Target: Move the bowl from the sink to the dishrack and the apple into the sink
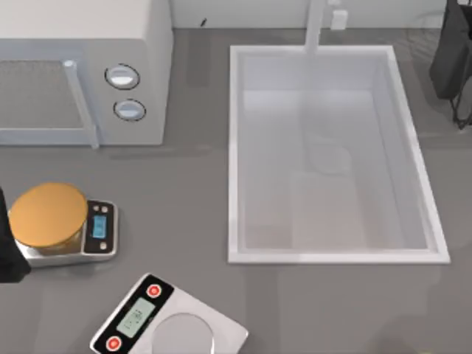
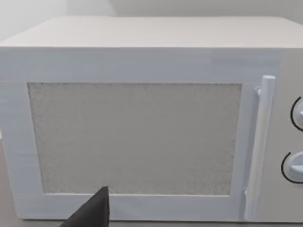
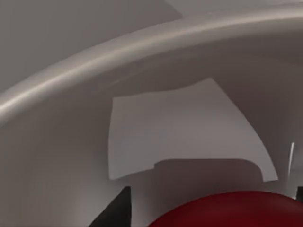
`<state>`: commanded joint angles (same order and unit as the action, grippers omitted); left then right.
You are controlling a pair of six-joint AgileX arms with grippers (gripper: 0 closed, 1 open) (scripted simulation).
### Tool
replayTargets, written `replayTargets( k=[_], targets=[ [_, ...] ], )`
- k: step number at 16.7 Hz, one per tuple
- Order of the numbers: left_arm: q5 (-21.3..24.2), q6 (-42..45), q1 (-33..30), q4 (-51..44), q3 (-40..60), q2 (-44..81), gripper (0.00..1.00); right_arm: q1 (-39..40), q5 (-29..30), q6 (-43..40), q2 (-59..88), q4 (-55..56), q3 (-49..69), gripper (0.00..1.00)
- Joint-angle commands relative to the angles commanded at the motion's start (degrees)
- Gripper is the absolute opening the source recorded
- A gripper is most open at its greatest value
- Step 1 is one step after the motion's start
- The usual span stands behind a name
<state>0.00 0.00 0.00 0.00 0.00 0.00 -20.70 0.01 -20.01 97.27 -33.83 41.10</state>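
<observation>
Top view: sink (image 1: 237,147) occupies centre-right of the grey worktop (image 1: 192,192), white faucet post (image 1: 316,26) at its 12 o'clock rim; basin interior bare white. Microwave (image 1: 81,66) at 10 o'clock of the sink; scale with an orange-gold plate (image 1: 48,214) at 8 o'clock; a second scale (image 1: 166,321) at 7 o'clock. Left arm (image 1: 9,251) sits low at the left edge, its wrist camera facing the microwave door; one dark fingertip (image 2: 92,210) visible; gripper state cannot be told. Right arm (image 1: 451,51) out of the top view; right wrist view shows the apple (image 3: 227,210) close beneath the camera beside a dark fingertip (image 3: 116,208), against a curved white surface; whether the right gripper clamps it cannot be told.
</observation>
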Motion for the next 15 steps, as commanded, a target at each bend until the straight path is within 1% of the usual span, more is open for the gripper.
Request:
replayTargets(
  k=[3, 4, 7, 9, 13, 15],
  targets=[
    [0.0, 0.0, 0.0, 0.0, 0.0, 0.0, 1.00, 0.0, 0.0, 0.0, 0.0, 0.0, 0.0, 0.00],
    [0.0, 0.0, 0.0, 0.0, 0.0, 0.0, 1.00, 0.5, -0.7, 2.0, -4.6, -3.0, 3.7, 0.00],
    [0.0, 0.0, 0.0, 0.0, 0.0, 0.0, 1.00, 0.4, -0.7, 1.9, -5.6, -5.2, 5.8, 0.00],
    [0.0, 0.0, 0.0, 0.0, 0.0, 0.0, 1.00, 0.3, -0.7, 1.8, -7.1, -9.6, 8.9, 0.00],
    [0.0, 0.0, 0.0, 0.0, 0.0, 0.0, 1.00, 0.2, -0.7, 1.6, -10.1, -22.4, 15.3, 0.00],
    [0.0, 0.0, 0.0, 0.0, 0.0, 0.0, 1.00, 0.2, -0.7, 1.6, -12.1, -26.3, 18.4, 0.00]
  ],
)
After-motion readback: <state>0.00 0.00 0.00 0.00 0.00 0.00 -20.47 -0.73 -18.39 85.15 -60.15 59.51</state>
